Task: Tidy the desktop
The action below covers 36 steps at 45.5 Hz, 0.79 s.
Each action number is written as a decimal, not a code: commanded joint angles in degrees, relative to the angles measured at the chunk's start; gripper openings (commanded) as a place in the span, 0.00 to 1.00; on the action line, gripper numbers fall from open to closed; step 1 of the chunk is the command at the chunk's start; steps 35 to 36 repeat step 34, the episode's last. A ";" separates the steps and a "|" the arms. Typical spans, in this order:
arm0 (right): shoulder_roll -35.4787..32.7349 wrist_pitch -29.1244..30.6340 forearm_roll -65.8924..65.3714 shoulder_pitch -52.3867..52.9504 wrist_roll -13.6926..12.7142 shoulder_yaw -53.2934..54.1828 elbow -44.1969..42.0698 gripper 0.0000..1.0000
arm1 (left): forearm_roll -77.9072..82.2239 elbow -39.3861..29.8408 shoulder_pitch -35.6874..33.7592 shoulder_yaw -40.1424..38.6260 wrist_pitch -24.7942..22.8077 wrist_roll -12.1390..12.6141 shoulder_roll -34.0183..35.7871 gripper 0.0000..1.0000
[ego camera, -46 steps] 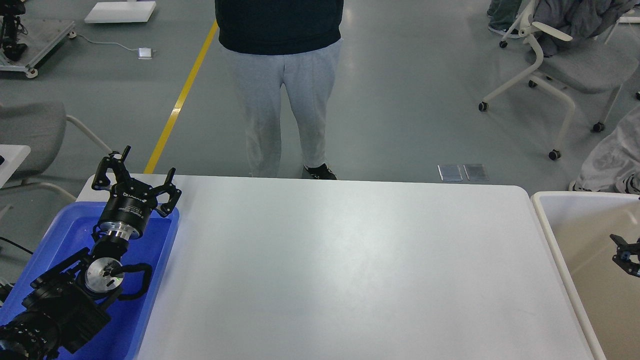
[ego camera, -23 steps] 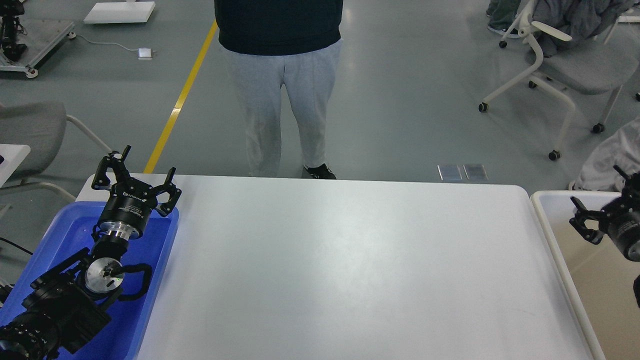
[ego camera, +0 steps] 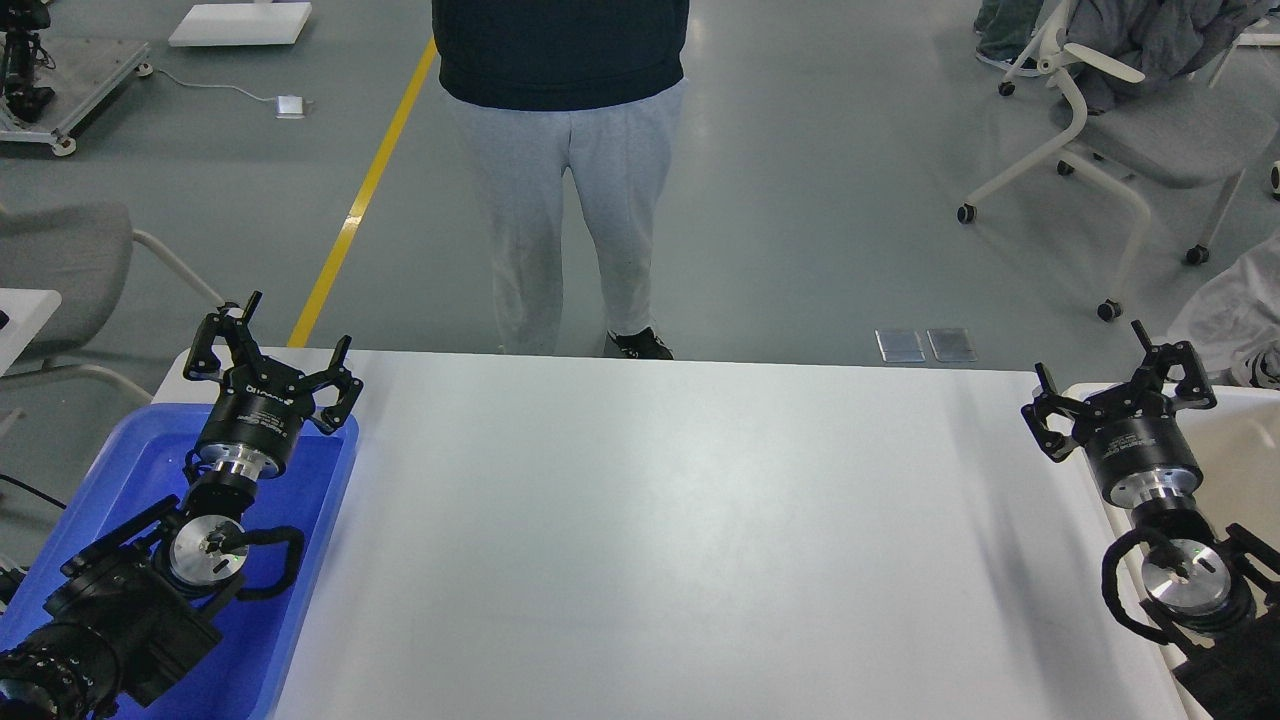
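Note:
The desktop (ego camera: 680, 530) is a large smooth white tabletop with rounded corners, and nothing lies on it. My left gripper (ego camera: 268, 345) is open and empty, held above the far end of the blue tray (ego camera: 300, 600) at the desktop's left side. My right gripper (ego camera: 1120, 385) is open and empty, held above the desktop's far right corner, at the far-left corner of the beige bin (ego camera: 1245, 440).
A person in grey trousers (ego camera: 565, 200) stands right behind the desktop's far edge. Office chairs stand at the far right (ego camera: 1110, 130) and far left (ego camera: 60, 270). A yellow floor line (ego camera: 365, 190) runs behind the desktop.
My right arm has come up and leftward from over the beige bin to the desktop's far right corner. My left arm has not moved.

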 commanded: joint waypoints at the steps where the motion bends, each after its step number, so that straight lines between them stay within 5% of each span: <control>1: 3.10 -2.49 -5.31 0.50 6.15 0.15 -0.19 1.00 | 0.00 0.01 0.00 0.00 0.00 -0.06 0.00 1.00; 14: 3.36 -5.48 -17.44 0.76 11.60 -1.44 -0.02 1.00 | 0.00 0.01 0.00 0.00 0.00 0.02 0.00 1.00; 36: 2.83 -5.83 -18.33 0.41 11.51 -4.86 -0.37 1.00 | 0.00 0.01 0.00 0.00 0.00 -0.06 0.00 1.00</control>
